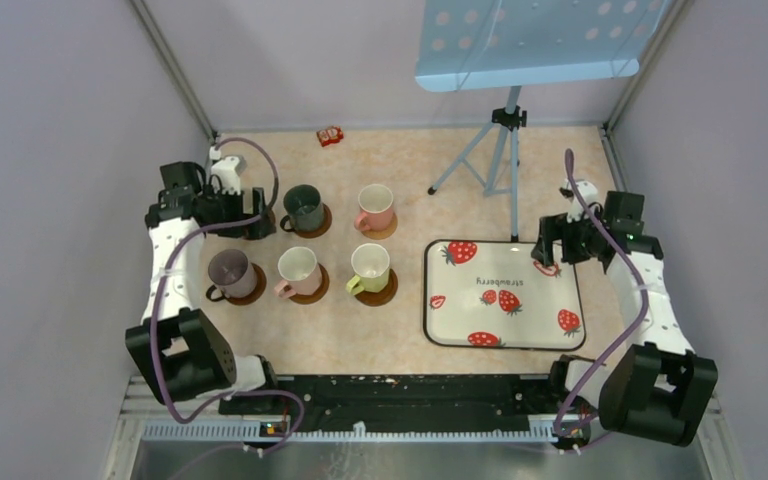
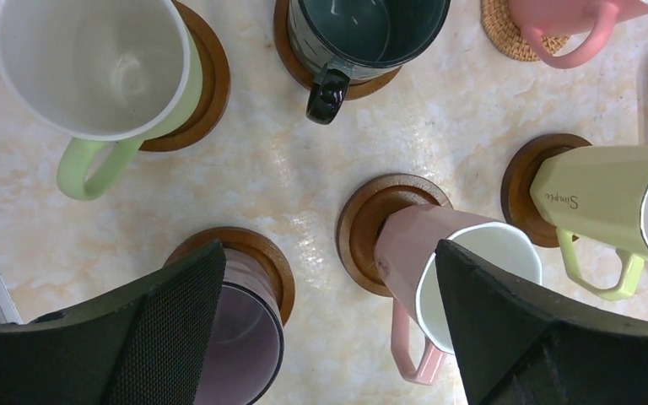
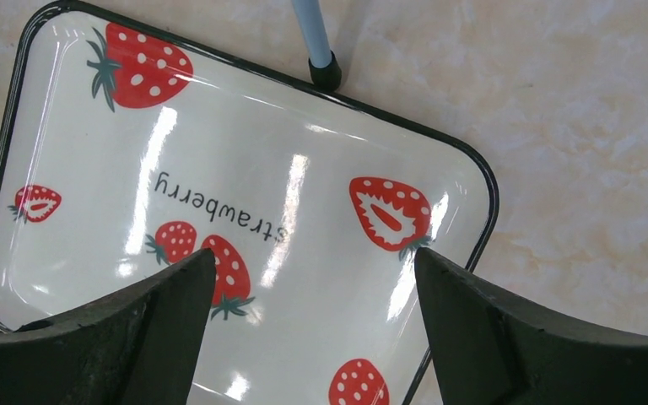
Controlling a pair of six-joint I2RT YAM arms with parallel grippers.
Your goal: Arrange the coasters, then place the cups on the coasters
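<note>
Six handled ceramic cups stand on six round brown coasters, two rows of three, left on the beige marbled worktop. The white rectangular strawberry-print tray lies to their right; the blue metal tripod stands behind it.

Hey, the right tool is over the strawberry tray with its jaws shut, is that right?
Not quite: the jaws are not shut. The right tool is over the strawberry tray with its jaws wide open, and nothing between them. The right wrist view shows it.
</note>
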